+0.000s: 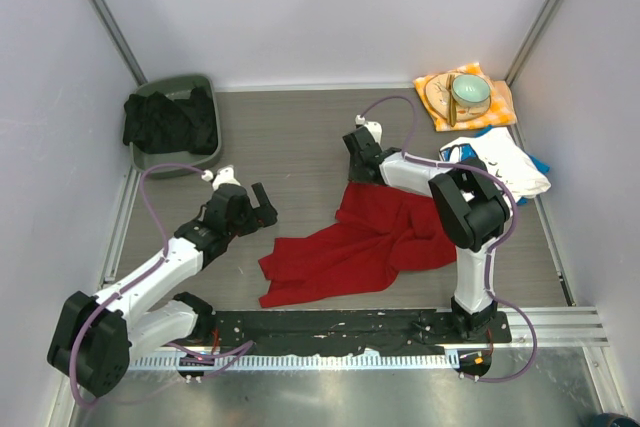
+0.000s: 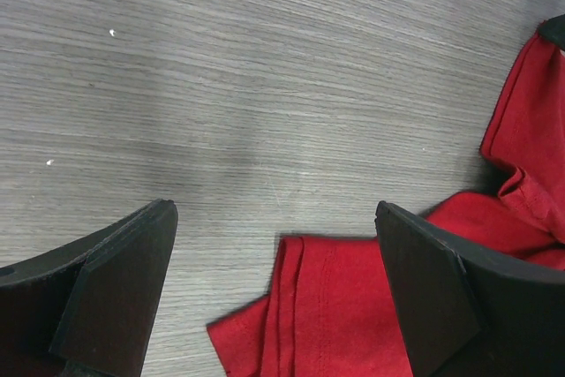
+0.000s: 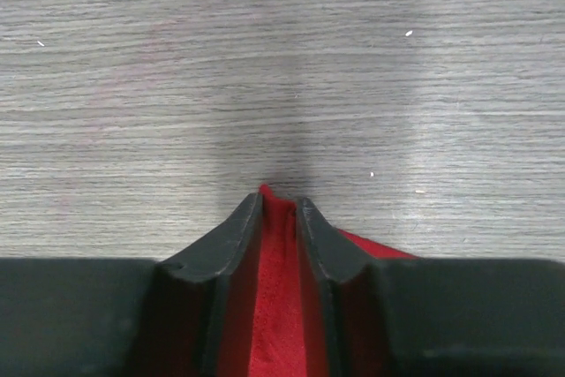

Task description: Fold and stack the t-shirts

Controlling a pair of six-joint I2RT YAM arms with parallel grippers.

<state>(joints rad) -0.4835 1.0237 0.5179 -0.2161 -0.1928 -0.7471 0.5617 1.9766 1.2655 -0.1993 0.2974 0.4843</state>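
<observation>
Likely step: flattening the crumpled bright red cloth t-shirt. Right pincer pinches its edge between narrowed jaws; left pincer gapes wide, empty. Next: left must seize the near hem.

1. We counted two t-shirts: one red t-shirt at centre and one printed white t-shirt at far right.
2. We counted one bowl and one orange cloth, far right.
3. We counted one bin, far left.
4. We counted two arms: the left arm and the right arm.
</observation>
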